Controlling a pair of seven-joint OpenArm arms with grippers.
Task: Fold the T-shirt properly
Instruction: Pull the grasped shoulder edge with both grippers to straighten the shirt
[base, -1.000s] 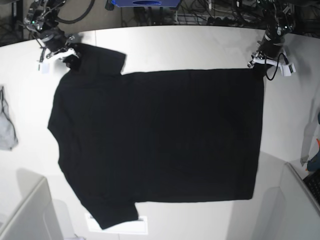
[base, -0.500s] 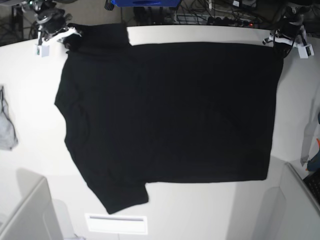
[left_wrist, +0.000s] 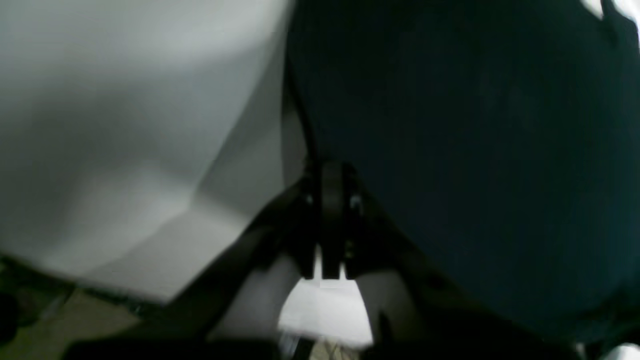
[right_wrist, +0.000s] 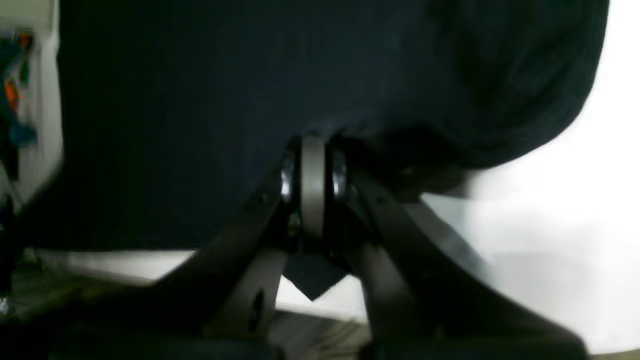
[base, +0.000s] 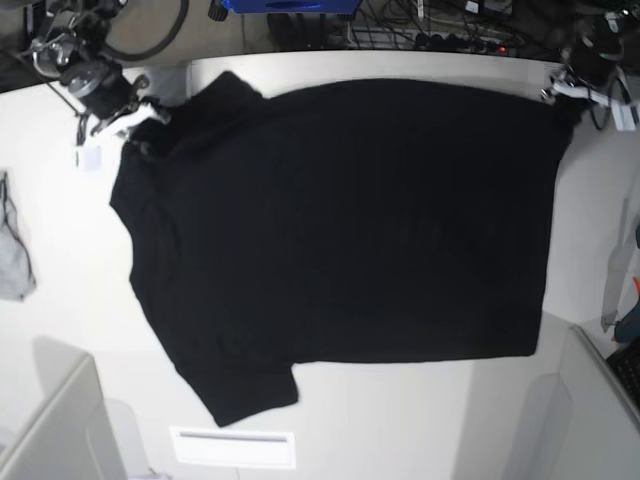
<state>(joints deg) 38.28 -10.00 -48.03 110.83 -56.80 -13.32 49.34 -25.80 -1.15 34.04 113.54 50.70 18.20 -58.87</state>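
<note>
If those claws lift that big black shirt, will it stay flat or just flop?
The large black cloth T-shirt will probably flop: it lies limp on the white table. With the left claw and right claw each pinching only an edge, the middle likely sags.

T-shirt (base: 340, 220) on table (base: 420, 430) (grey cloth (base: 14, 255) leftward)

— What does the T-shirt (base: 340, 220) look like?
— Large, plain black, short-sleeved, spread open and mostly flat across a white table.
— How does it lie?
— Sideways: sleeves at the left, hem at the right, far corners lifted well up.
</note>
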